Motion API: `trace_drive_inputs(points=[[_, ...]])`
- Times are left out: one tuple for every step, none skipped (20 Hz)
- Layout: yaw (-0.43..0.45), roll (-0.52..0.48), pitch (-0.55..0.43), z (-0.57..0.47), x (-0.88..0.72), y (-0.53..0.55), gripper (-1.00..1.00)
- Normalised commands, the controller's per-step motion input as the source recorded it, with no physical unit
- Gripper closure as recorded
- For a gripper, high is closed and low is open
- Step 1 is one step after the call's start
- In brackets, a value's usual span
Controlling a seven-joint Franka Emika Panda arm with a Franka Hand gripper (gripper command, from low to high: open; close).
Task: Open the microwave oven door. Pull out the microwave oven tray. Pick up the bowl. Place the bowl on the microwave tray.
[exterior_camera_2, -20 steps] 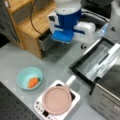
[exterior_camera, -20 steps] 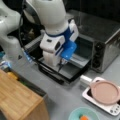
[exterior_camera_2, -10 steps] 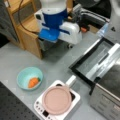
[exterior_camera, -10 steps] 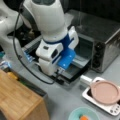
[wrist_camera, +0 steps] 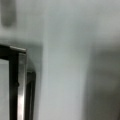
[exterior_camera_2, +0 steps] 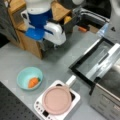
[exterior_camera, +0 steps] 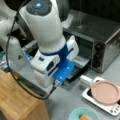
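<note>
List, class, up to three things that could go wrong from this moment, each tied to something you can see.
1. The microwave oven door lies open and flat; the arm's wrist, with the gripper hidden under it, hangs near its edge in a front view and might knock it.
2. The bowl holds an orange piece of food that could roll out if tipped.
3. The pink pan sits beside the bowl; its white handle could be bumped on the way.
</note>
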Motion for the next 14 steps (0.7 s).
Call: trace_drive_inputs(points=[[0.161,-0.068,0.257,0.16,0.48,-0.53,-1.0],[0.154,-0.071,0.264,0.15,0.49,-0.52,-1.0],[0.151,-0.075,0.267,0.15,0.52,-0.5,-1.0],[0.149,-0.074,0.268,0.14,0.55,-0.5,-1.0],[0.15,-0.07,0.273,0.13,0.56,-0.48,-1.0],[0.156,-0.069,0.264,0.12,0.58,-0.46,-1.0],[0.158,-0.068,0.257,0.09,0.6,-0.46,-1.0],[0.163,-0.063,0.257,0.09,0.59,-0.44,-1.0],[0.165,-0.06,0.253,0.07,0.59,-0.43,-1.0],[0.163,-0.062,0.237,0.05,0.6,-0.43,-1.0],[0.16,-0.062,0.225,0.02,0.62,-0.43,-1.0],[0.157,-0.058,0.221,0.02,0.6,-0.41,-1.0],[0.157,-0.053,0.212,0.01,0.59,-0.4,-1.0],[0.159,-0.05,0.199,-0.01,0.59,-0.4,-1.0]])
